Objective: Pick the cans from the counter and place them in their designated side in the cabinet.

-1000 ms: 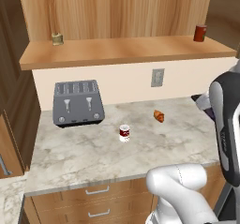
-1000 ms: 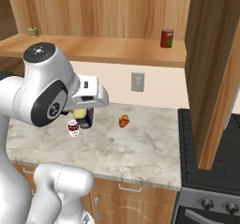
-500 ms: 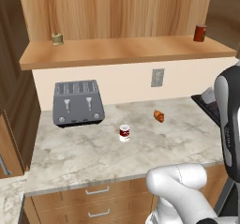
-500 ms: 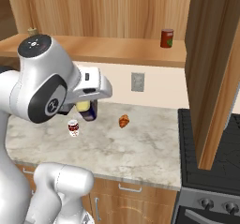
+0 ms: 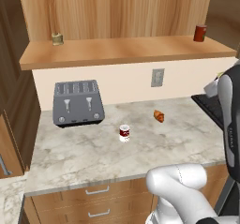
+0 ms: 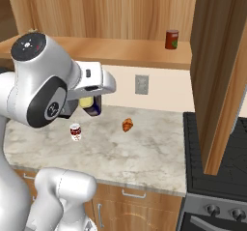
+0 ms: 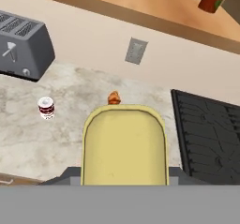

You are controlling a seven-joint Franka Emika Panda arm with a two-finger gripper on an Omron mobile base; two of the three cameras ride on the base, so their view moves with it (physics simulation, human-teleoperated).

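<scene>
My gripper is shut on the dark blue can and holds it in the air above the counter, below the cabinet shelf. In the hand view the can's yellow top sits low in the middle and hides the fingertips. The red-and-white can stands upright on the counter in front of the toaster, below and to the left of the held can; it is also the red-and-white can.
A grey toaster stands at the counter's back left. A croissant lies near the wall outlet. On the shelf sit a dark red can at the right and an olive can at the left. A black stove borders the counter's right.
The gripper has risen and moved slightly right with the blue can in it. The red-and-white can and the croissant have not moved.
</scene>
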